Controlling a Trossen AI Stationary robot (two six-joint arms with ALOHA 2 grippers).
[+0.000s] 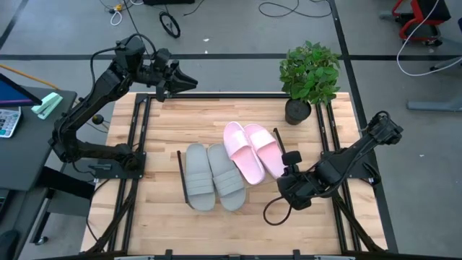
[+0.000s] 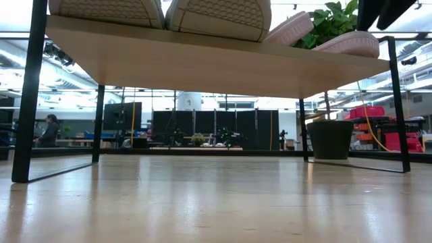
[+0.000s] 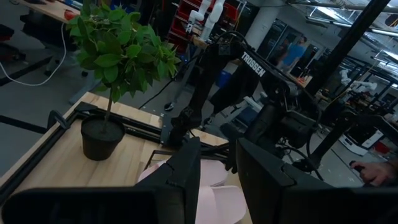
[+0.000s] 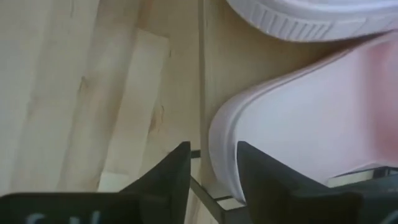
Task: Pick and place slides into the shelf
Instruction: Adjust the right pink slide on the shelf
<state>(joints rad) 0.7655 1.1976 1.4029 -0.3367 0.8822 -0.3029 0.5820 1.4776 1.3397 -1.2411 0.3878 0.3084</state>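
Item, lower right of the high view — my right gripper [image 1: 287, 173], dark two-fingered, hanging just beside the heel end of the light pink soft slip-on slides [image 1: 253, 150]. Its wrist view shows the fingers [image 4: 168, 177] parted, the pale rim of the nearer pink slide [image 4: 292, 137] lying across the gap and nothing pinched; I judge this the start of a grip to adjust the slide.

Item, centre — the low rack shelf of light wood with thin black end frames [image 1: 180, 167]. It carries the pink pair and, left of it, the pale grey wide-strapped slides [image 1: 214, 175], side by side, all four on the board.

Method: close on the heel rim, shift the slide straighter, then open the fingers before drawing back, so the rim is not dragged toward the board's edge.

Item, upper right — small potted green plant [image 1: 309, 78], clear of the slides.

Item, upper left — my left gripper [image 1: 180, 81], waiting, partly open, holding nothing.
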